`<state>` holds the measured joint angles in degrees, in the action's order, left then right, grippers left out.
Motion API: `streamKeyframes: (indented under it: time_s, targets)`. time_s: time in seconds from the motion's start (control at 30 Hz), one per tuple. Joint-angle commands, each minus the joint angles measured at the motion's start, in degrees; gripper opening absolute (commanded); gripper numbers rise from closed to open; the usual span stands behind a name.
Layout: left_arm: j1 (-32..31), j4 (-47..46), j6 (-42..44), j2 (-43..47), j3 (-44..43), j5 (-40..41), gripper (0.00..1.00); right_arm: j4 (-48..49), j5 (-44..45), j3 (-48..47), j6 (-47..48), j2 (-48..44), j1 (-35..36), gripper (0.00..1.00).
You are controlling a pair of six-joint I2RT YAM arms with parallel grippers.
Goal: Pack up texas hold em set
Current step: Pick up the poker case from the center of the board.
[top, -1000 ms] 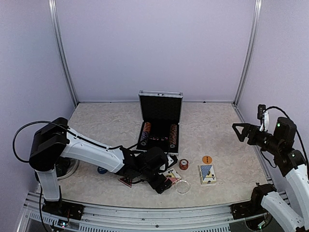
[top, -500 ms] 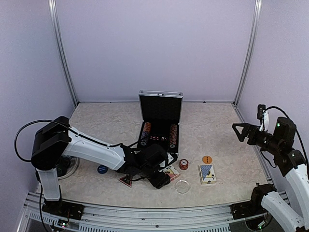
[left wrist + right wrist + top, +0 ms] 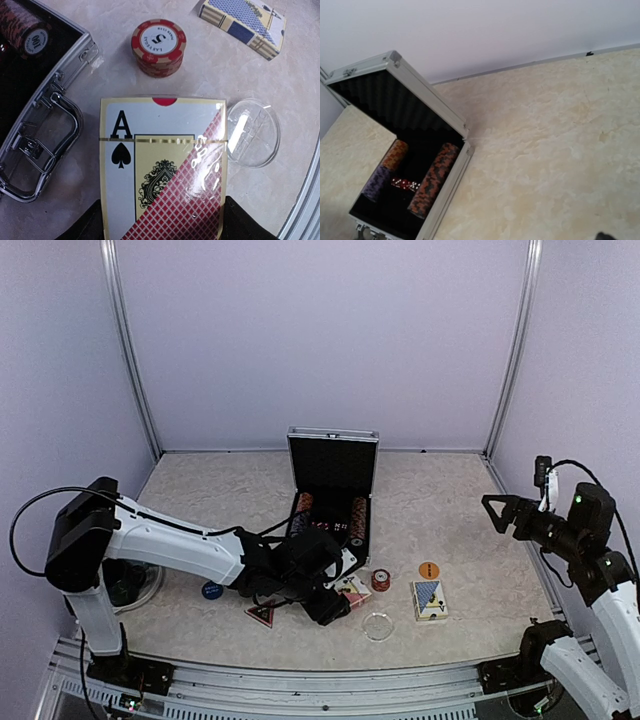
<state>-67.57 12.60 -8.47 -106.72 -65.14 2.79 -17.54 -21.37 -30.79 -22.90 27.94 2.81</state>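
The silver case [image 3: 332, 438] stands open at mid-table, with chip rows [image 3: 434, 179] and red dice in its black lining. My left gripper [image 3: 335, 602] is shut on the red ace-of-spades card deck [image 3: 162, 165], a black finger on each long side, just right of the case's handle [image 3: 45, 145]. Beyond the deck sits a red chip stack [image 3: 158, 46], then the blue deck [image 3: 245, 25]. On the table are an orange button [image 3: 429, 569], a blue button [image 3: 211, 591] and a dark triangle marker [image 3: 260, 615]. My right gripper [image 3: 492, 508] hangs open, high at the right.
A clear round lid [image 3: 251, 131] lies right beside the red deck. A clear plate [image 3: 147, 587] sits at the far left, mostly behind the left arm. The metal rail [image 3: 300, 675] runs along the table's front edge.
The left gripper has closed onto the red deck and lifted it slightly off the table. The right arm has not moved.
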Motion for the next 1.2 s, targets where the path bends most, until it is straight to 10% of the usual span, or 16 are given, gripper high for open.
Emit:
streamKeyframes:
  time_s: [0.0, 1.17]
  targets:
    - [-0.09, 0.72, 2.92, 4.90, -1.87, 0.93, 0.57, 0.64, -0.08, -0.50, 0.15, -0.68, -0.61, 0.99]
    - [15.14, 3.89, 32.57, 2.81, -17.69, 1.19, 0.56, 1.52, -0.90, -0.07, 0.04, -3.51, -0.63, 0.99]
